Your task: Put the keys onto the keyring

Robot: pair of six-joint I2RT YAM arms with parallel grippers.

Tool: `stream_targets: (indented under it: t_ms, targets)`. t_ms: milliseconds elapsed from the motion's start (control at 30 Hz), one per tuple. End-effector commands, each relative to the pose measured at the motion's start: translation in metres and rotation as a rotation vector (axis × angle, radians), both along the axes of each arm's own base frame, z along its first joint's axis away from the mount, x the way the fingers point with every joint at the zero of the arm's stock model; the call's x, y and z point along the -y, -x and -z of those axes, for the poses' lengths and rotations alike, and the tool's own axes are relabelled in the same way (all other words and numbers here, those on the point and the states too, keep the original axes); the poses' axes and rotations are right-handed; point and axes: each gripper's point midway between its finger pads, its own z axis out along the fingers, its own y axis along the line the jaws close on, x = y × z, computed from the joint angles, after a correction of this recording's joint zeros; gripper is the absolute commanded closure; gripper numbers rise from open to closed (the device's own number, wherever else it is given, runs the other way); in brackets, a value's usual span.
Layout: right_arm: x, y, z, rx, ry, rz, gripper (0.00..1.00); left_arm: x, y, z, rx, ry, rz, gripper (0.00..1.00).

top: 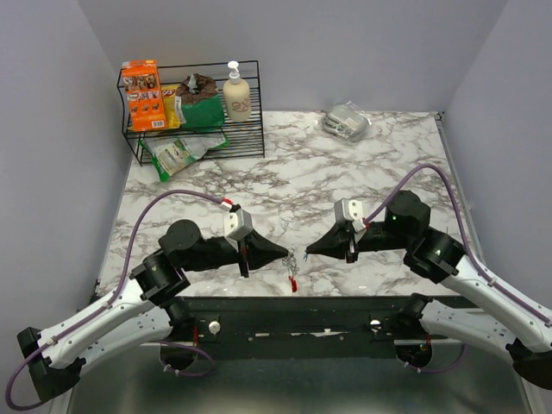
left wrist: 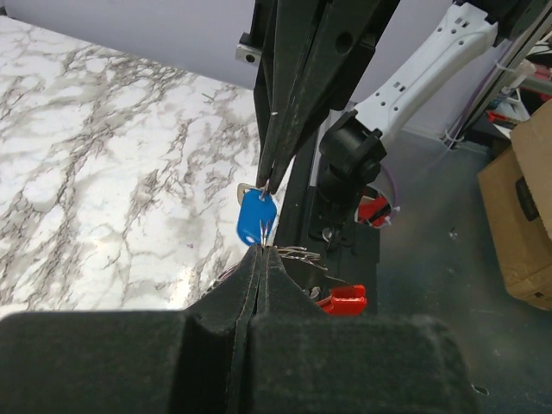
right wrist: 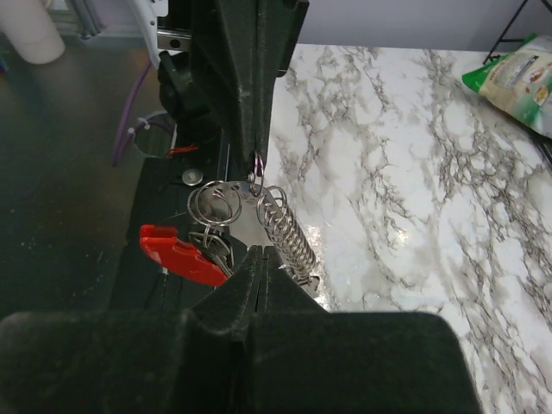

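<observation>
Dangling vertically (red clip lowest), keyring sits pinched in left hand; right hand pinches blue key.

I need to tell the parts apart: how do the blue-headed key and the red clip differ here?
The blue-headed key has a rounded blue head; the red clip is a longer red bar. The key sits right between the tips of the left gripper and right gripper; the clip hangs lower. Both are small, but only the clip hangs from the silver rings.
</observation>
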Motion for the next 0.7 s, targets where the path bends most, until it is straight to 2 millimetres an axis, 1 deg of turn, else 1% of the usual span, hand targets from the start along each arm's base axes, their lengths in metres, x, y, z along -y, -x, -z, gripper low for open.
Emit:
stream_targets:
  t_ms: [0, 167, 333, 533, 667]
  targets:
    - [-0.005, 0.015, -0.019, 0.031, -0.053, -0.108, 1.0, 0.006, 0.01, -0.025, 0.017, 0.078, 0.068, 1.0]
    - [-0.004, 0.02, -0.026, 0.036, -0.072, -0.127, 1.0, 0.011, 0.01, -0.021, -0.002, 0.056, 0.086, 1.0]
    - [-0.003, 0.023, -0.031, 0.044, -0.085, -0.139, 1.0, 0.015, 0.012, -0.024, -0.006, 0.051, 0.114, 1.0]
    - [-0.004, 0.025, -0.03, 0.033, -0.082, -0.155, 1.0, 0.017, 0.015, -0.029, -0.017, 0.074, 0.131, 1.0]
    - [-0.005, 0.021, -0.029, 0.027, -0.077, -0.133, 1.0, 0.019, 0.015, -0.03, -0.026, 0.073, 0.139, 1.0]
